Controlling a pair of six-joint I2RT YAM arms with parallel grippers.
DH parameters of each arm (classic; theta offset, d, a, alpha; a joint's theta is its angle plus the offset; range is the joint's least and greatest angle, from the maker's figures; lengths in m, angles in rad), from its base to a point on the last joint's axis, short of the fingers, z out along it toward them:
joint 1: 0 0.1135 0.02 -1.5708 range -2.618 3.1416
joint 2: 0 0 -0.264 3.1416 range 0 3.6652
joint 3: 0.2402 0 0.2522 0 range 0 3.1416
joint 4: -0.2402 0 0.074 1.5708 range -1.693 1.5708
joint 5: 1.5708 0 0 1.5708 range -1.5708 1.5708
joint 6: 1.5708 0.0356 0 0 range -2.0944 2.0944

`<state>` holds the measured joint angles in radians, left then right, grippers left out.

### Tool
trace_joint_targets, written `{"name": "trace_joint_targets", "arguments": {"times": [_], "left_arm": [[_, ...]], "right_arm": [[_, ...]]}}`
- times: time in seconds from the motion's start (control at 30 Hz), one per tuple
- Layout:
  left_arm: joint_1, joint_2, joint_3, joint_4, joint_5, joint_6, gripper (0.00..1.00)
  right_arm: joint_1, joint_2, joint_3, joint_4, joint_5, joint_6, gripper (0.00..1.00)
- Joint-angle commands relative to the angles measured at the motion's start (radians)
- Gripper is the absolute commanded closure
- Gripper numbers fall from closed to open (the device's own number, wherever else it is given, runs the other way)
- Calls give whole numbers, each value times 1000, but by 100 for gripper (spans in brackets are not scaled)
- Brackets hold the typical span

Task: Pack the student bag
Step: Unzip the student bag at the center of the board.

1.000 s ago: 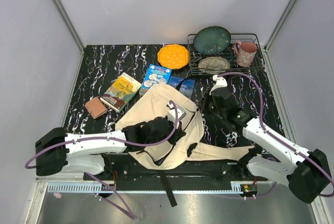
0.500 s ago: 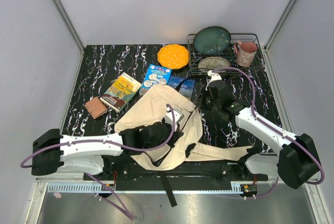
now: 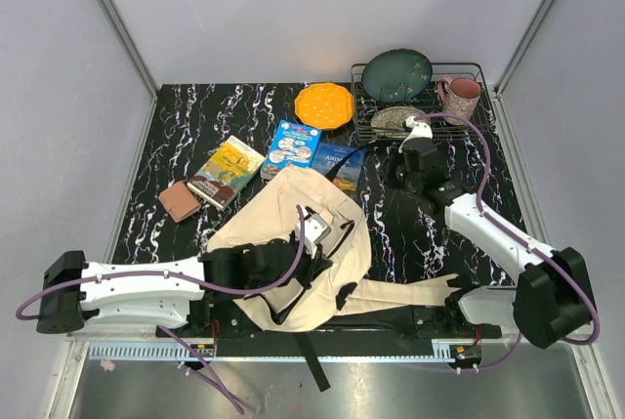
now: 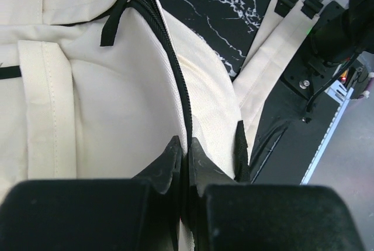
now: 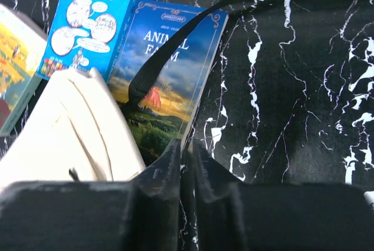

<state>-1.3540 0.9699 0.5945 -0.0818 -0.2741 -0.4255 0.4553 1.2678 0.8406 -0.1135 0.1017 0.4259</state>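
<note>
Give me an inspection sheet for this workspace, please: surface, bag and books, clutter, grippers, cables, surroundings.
Surface: black marbled table, no spills seen.
Job's things: student bag unzipped at near edge; Animal Farm book, blue book, yellow book, small brown book lie outside it.
Clutter: orange plate; wire rack holding green plate, bowl, mug.
Grippers: left gripper shut on the bag's zipper edge; right gripper slightly open, empty.
Cables: purple cable loops over the bag.
Surroundings: grey walls; nothing else seen.

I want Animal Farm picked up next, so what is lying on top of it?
A black strap lies diagonally across the Animal Farm book, and cream fabric of the student bag overlaps its lower left corner. Anything under the book is hidden.
</note>
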Motion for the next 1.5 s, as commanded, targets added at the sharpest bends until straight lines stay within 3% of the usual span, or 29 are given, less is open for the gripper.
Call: {"name": "trace_joint_targets", "arguments": {"times": [0.0,0.03,0.13,0.33,0.4,0.47,0.5,0.6,0.93,0.97,1.07,1.3,1.47], "left_arm": [[-4,30,53,-2,-56,28,100],[-2,44,65,-6,-53,31,100],[-4,88,97,0,-24,44,100],[-4,145,136,16,13,47,98],[-4,156,136,17,13,45,73],[-4,162,134,25,13,47,68],[-4,171,133,25,15,47,57],[-4,188,137,22,16,41,45],[-2,262,146,34,46,25,44],[-2,265,148,34,44,24,50],[-2,263,154,34,36,22,51],[12,194,148,36,29,30,37],[24,182,130,42,24,36,51]], "right_arm": [[2,-111,-17,9,-91,100,54],[2,-132,-15,-9,-99,123,43],[2,-200,-5,-121,-178,200,26],[3,-260,-81,-244,-302,298,20],[2,-263,-138,-247,-333,333,20],[2,-274,-185,-221,-352,359,20],[3,-280,-233,-207,-361,385,20],[2,-306,-308,-152,-379,430,21],[2,-326,-354,-155,-381,428,21],[2,-329,-356,-153,-382,429,21],[2,-331,-365,-150,-382,429,21],[2,-346,-382,-149,-385,425,22],[2,-357,-393,-147,-387,430,23]]}}
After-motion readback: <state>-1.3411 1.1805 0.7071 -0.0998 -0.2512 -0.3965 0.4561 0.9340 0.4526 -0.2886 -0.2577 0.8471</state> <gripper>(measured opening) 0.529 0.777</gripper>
